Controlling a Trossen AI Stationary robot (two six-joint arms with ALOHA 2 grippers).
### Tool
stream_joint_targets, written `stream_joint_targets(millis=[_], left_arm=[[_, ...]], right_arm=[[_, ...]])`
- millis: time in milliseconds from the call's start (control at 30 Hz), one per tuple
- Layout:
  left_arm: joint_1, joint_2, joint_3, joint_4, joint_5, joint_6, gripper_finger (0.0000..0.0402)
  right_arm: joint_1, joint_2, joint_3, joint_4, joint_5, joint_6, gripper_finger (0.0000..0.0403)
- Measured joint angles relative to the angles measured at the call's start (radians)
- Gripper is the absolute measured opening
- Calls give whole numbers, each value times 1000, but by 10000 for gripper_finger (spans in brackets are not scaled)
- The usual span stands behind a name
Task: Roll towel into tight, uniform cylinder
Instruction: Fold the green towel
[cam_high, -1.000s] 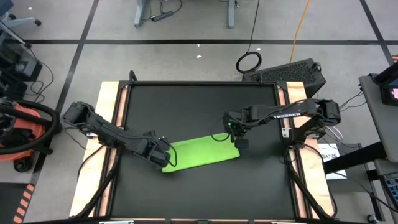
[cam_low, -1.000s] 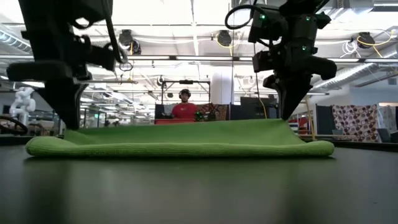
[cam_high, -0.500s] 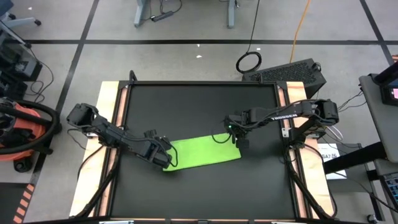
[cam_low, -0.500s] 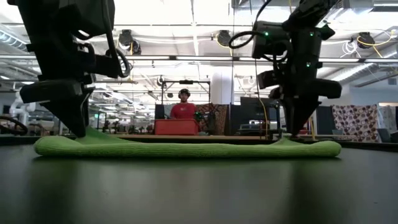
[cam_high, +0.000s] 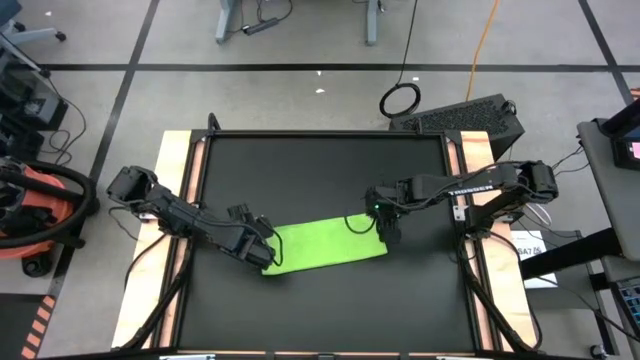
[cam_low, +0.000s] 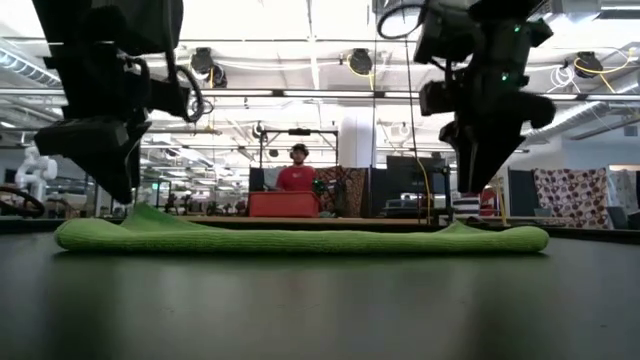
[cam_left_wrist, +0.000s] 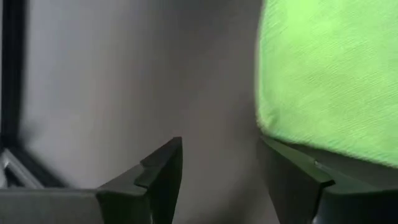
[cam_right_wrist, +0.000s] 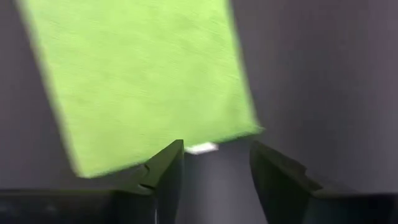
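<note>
Towel (cam_high: 325, 246) lies flat, folded, on table (cam_high: 320, 170) btwn both tools. Left tool (cam_high: 265, 252) & right tool (cam_high: 388, 231) spread, empty — cloth's light, floppy; pinch corners at one long edge.

plain lime-green towel (cam_high: 325, 246), black table mat (cam_high: 320, 170)

Left gripper (cam_high: 264, 254) and right gripper (cam_high: 386, 230) hover, jaws parted.
</note>
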Motion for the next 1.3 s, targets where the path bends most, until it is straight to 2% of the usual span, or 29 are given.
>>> stream_joint_targets(millis=[67,233,333,500,600,733,900,1100,1300], left_arm=[[-7,0,1,83,14,76,212],[-25,0,3,380,160,333,212],[-20,0,4,450,204,399,212],[14,6,-5,433,233,404,212],[29,6,-35,459,296,403,212],[47,6,-84,493,329,398,212],[46,6,-110,552,362,396,212],[47,37,-123,597,408,370,212],[35,68,-119,629,453,341,212]], right_arm=[[42,0,0,21,-29,30,168],[155,6,0,116,-77,95,159],[215,6,0,182,-76,143,155],[295,36,2,294,-67,235,155],[332,83,2,338,1,285,155],[357,163,1,332,89,324,155],[354,250,1,325,116,401,155],[347,297,4,336,112,406,155],[332,252,-1,291,110,318,155]])
